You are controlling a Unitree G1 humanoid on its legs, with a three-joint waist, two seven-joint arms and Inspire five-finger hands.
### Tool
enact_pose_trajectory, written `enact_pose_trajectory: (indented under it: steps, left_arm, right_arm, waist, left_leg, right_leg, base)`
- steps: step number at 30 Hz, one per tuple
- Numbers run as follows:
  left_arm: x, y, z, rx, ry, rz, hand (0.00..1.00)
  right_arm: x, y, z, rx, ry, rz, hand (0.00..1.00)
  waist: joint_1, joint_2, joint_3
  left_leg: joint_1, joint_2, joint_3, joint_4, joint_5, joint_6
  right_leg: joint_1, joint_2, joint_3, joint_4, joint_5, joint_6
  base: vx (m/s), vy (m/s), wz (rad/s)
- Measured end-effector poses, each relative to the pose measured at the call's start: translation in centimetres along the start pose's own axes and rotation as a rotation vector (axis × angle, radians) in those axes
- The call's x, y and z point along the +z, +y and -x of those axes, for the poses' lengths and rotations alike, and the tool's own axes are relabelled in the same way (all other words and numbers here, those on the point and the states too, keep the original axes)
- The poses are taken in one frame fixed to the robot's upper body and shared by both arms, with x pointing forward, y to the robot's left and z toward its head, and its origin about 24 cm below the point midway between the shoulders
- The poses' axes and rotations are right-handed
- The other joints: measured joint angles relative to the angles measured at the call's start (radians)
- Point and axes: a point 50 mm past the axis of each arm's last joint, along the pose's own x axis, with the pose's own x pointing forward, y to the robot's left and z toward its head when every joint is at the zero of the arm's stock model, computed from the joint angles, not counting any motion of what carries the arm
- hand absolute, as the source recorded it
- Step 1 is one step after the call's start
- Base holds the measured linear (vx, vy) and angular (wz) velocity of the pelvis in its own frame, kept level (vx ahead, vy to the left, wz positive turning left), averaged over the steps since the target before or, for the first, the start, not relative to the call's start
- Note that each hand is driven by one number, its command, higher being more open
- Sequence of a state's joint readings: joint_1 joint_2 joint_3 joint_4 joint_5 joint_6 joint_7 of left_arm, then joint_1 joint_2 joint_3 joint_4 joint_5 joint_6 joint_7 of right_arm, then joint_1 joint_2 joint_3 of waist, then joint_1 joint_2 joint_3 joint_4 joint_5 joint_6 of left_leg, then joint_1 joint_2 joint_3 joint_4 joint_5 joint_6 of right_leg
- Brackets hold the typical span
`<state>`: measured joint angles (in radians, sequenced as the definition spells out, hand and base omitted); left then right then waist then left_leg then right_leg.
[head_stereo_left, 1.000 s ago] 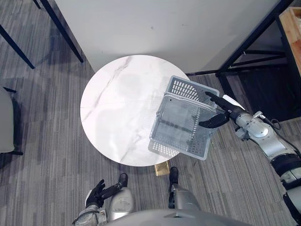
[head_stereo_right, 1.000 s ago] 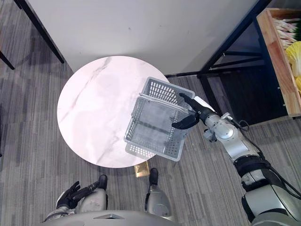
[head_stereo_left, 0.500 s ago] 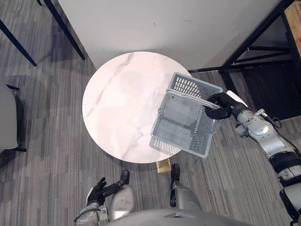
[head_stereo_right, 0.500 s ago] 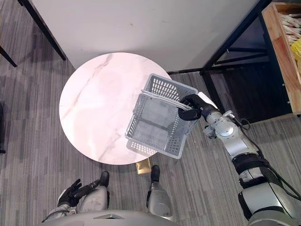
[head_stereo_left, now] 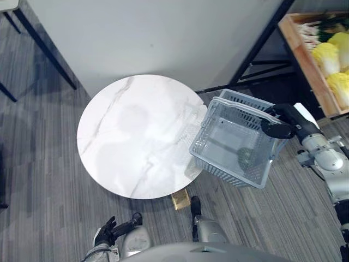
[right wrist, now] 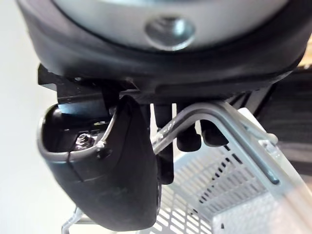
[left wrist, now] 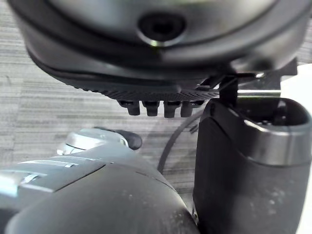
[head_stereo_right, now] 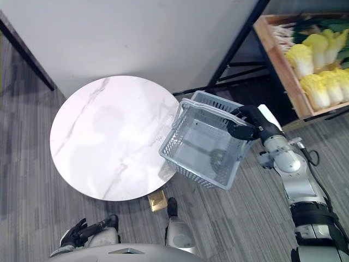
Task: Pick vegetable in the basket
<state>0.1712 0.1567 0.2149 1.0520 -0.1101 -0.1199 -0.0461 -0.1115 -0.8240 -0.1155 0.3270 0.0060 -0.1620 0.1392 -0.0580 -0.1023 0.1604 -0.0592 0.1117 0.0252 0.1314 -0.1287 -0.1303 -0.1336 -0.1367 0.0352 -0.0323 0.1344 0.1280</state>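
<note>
A grey plastic basket (head_stereo_left: 232, 173) hangs in the air off the right edge of the round marble table (head_stereo_left: 131, 142). My right hand (head_stereo_left: 279, 124) is shut on its metal handle (right wrist: 204, 111), the fingers curled round the bar at the basket's far right. A dark round shape (head_stereo_left: 246, 159) shows at the basket's floor; I cannot tell what it is. Pale yellow cabbages (head_stereo_left: 327, 57) lie in a wooden crate (head_stereo_left: 299, 48) at the upper right, beyond the hand. My left hand (head_stereo_left: 106, 232) hangs low at the bottom left, fingers relaxed, holding nothing.
Black shelf legs (head_stereo_left: 262, 43) slant down between the table and the crate. A white wall panel (head_stereo_left: 163, 33) stands behind the table. A gold table foot (head_stereo_left: 181, 200) shows under the near edge. Grey carpet lies all around.
My right hand went from open beside the basket to curled round its handle. The basket has moved right, off the tabletop. The camera has swung right, bringing the crate into view.
</note>
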Motion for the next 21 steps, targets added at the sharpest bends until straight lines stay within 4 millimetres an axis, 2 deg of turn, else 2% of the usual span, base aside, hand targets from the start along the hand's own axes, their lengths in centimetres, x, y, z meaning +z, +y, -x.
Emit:
enact_pose_trajectory:
  steps: [3,7,9,13,15,21]
  left_arm:
    - [-0.6,0.3,0.2,0.011,0.026,0.008,1.0]
    - [-2.3,0.4,0.7,0.014,0.074,0.03,1.0]
    - [-3.0,0.5,0.9,0.015,0.096,0.032,1.0]
    - [-3.8,0.4,1.2,0.006,0.12,0.032,1.0]
    - [-3.8,0.4,1.2,0.002,0.122,0.026,1.0]
    - [-3.9,0.1,1.2,-0.02,0.13,-0.021,1.0]
  right_arm:
    - [-1.7,-1.5,1.9,-0.068,0.062,-0.007,0.0]
    - [-3.8,-3.4,4.4,-0.181,0.152,-0.022,0.0]
    - [-4.6,-3.6,5.2,-0.215,0.188,-0.039,0.0]
    - [-6.5,-2.8,7.2,-0.286,0.261,-0.117,0.0]
    - [-6.9,-2.2,7.4,-0.293,0.284,-0.142,0.0]
    - [-9.5,-0.5,10.0,-0.332,0.418,-0.228,0.0]
  waist:
    - [-0.014,0.003,-0.044]
    - [-0.041,0.028,-0.101]
    - [-0.057,0.036,-0.128]
    - [-0.074,0.043,-0.159]
    - [-0.085,0.046,-0.161]
    - [-0.092,0.064,-0.177]
  left_leg:
    - [0.021,0.003,0.016,-0.002,-0.008,-0.007]
    - [0.053,0.005,0.033,-0.016,-0.017,-0.014]
    - [0.057,0.005,0.044,-0.015,-0.022,-0.012]
    - [0.078,0.006,0.087,-0.012,-0.032,-0.003]
    - [0.087,0.005,0.103,-0.011,-0.036,-0.002]
    - [0.1,0.005,0.142,0.013,-0.066,0.003]
  right_leg:
    - [0.015,0.004,0.019,-0.006,-0.015,-0.004]
    - [0.026,0.009,0.038,0.005,-0.039,-0.006]
    - [0.024,0.009,0.048,0.004,-0.039,-0.005]
    - [0.016,0.016,0.09,0.013,-0.039,-0.007]
    - [0.016,0.017,0.104,0.015,-0.039,-0.007]
    - [0.013,0.022,0.14,0.021,-0.042,-0.013]
  base:
    - [-0.04,-0.009,-0.16]
    - [-0.02,0.006,-0.14]
    - [0.01,0.028,-0.19]
    - [0.02,0.035,-0.29]
    - [0.02,0.039,-0.24]
    - [0.02,0.045,-0.19]
